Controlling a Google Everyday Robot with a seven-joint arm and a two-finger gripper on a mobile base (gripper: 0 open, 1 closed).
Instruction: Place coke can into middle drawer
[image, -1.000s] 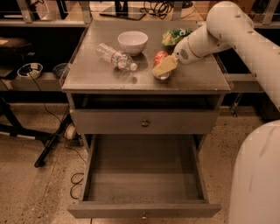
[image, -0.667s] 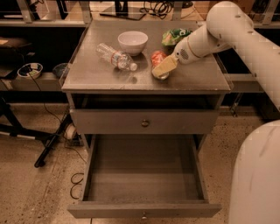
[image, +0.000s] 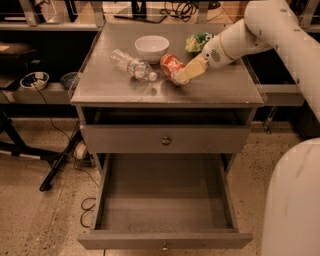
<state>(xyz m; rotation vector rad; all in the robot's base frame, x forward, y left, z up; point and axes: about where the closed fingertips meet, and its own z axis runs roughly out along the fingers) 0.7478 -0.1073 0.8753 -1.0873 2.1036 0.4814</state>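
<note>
My gripper (image: 184, 75) is low over the cabinet top (image: 220, 92), jaws clamped on the coke can (image: 170, 64), which sits tilted just beside the plastic bottle (image: 131, 64). Risk: smooth, thin aluminium cyl. may slip or twist in my grip, or clip the front panel of the middle drawer (image: 165, 200), open below w/ a deep rectangular tray.

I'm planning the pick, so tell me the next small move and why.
Probably a short lift straight up: the pincer is at the coke can, which sits on the tabletop close to the bottle, and the middle drawer stands open below the front edge.
</note>
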